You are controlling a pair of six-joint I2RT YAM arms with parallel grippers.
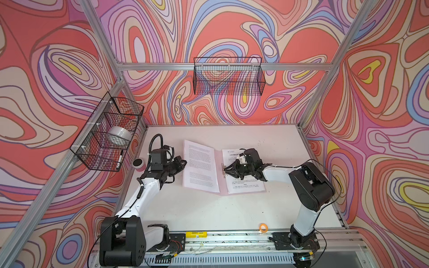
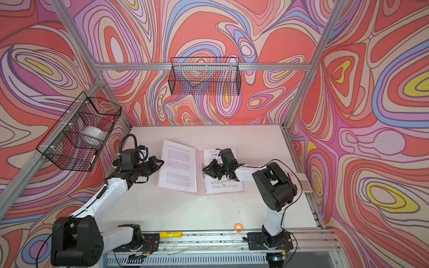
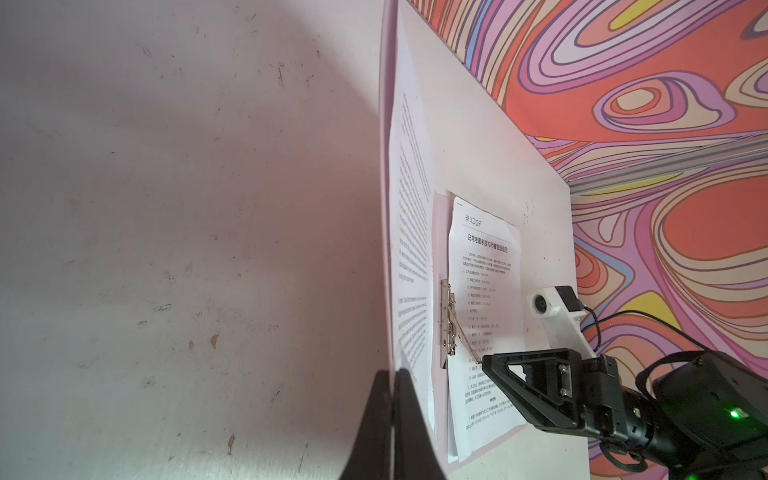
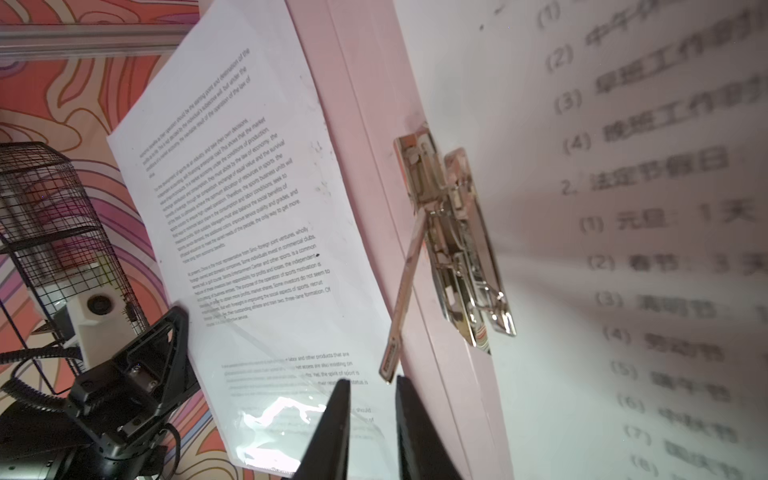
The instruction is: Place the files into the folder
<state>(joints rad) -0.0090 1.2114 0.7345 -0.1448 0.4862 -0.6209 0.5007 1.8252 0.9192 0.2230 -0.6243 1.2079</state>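
The pink folder point(image 4: 357, 83) lay open mid-table, nearer the far edge. The left gripper point(image 1: 184, 163) pinched the outer edge of its raised left cover, which carried the dense text sheet point(image 1: 200, 167). The headed sheet point(image 1: 246, 183) lay flat on the right half. The right gripper point(image 4: 370, 380), fingers narrowly apart, sat by the spine at the tip of the clip lever point(image 4: 405, 286). Bare table point(image 1: 209, 213) ran to the near edge.
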